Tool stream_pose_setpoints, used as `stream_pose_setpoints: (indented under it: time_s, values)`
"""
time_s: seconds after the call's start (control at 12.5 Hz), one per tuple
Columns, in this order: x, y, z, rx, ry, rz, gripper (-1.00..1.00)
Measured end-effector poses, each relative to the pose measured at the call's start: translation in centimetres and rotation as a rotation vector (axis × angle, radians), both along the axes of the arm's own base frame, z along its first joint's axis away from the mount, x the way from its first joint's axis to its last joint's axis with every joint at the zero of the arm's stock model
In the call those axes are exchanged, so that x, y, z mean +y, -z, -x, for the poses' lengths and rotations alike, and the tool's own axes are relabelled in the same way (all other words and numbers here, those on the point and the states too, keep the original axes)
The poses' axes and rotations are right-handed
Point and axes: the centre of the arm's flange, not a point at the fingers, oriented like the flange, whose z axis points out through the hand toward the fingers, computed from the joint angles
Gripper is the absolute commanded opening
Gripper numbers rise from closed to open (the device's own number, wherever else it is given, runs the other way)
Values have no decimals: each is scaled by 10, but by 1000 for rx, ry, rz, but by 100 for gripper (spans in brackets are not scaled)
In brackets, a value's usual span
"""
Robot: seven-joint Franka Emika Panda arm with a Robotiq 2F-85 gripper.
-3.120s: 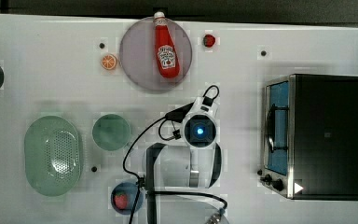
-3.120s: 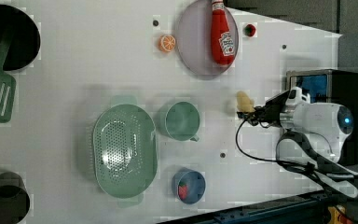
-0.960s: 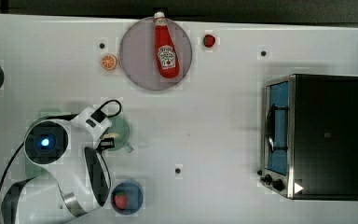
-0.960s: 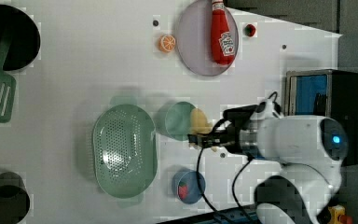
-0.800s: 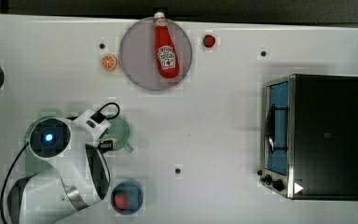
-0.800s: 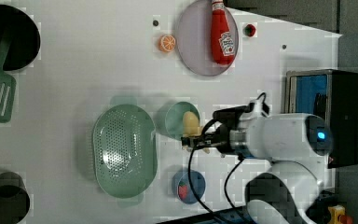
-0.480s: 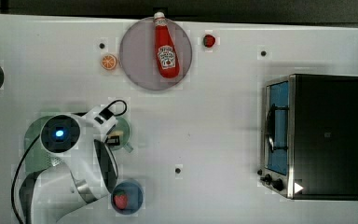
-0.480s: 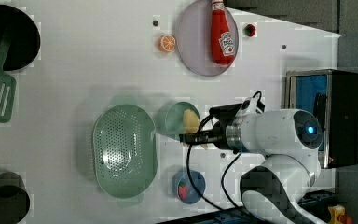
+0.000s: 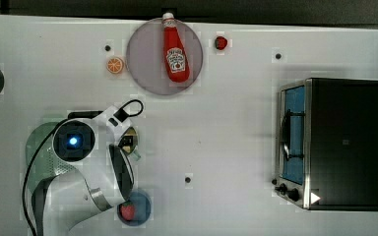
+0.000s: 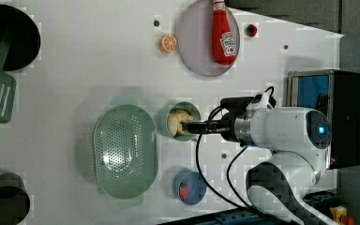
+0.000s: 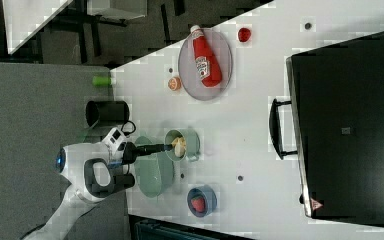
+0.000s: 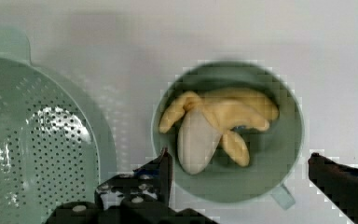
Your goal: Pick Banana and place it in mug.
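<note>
Resting inside the mug (image 12: 228, 133), the Banana (image 12: 212, 128) lies with its pale flesh and yellow peel strips spread across nearly the whole mouth, so it looks lodged rather than sunk to the bottom, though how deep it sits cannot be told. The gripper (image 12: 240, 170) hangs just above, its fingers (image 12: 161, 172) spread wide to either side of the cup and gripping nothing; the fruit is let go. From here the main risk is in pulling away: one finger stands close to the mug's rim, and a sideways drift on the way up could clip that rim and tip or slide the light cup. A peel strip near the edge could also catch on a finger and be dragged out. Just beside the mug sits the perforated basket (image 10: 124, 150), so a nudged cup would knock against it. Farther along the same long edge of the white table (image 9: 236, 147) is the small blue bowl (image 10: 190, 186) holding something red. Well apart, toward the opposite long edge, lie the plate (image 9: 147, 73) with the ketchup bottle (image 9: 175, 46) and the orange slice (image 9: 114, 65), and the oven (image 9: 342, 142) stands at one short end, none of them in the way.
</note>
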Motion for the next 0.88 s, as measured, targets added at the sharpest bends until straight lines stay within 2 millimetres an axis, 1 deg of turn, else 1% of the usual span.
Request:
stream_pose_setpoints:
  time_s: [0.08, 0.16, 0.24, 0.32, 0.4, 0.64, 0.72, 0.8, 0.88]
  values:
    - [0, -7, -1, -12, 1, 1, 100]
    - [-3, -22, -4, -48, -6, 12, 100]
    - [-13, -42, -5, -71, 6, 29, 100]
    - [-35, -80, -9, -86, 49, 57, 100]
    - [-50, -110, -17, -123, 84, 57, 100]
    - [-103, -203, -15, -153, 194, 79, 100]
    - [-123, -229, -14, -150, 237, 80, 100]
    - [-148, -251, -13, -147, 292, 73, 100]
    - [-171, -264, -14, -161, 337, 66, 100]
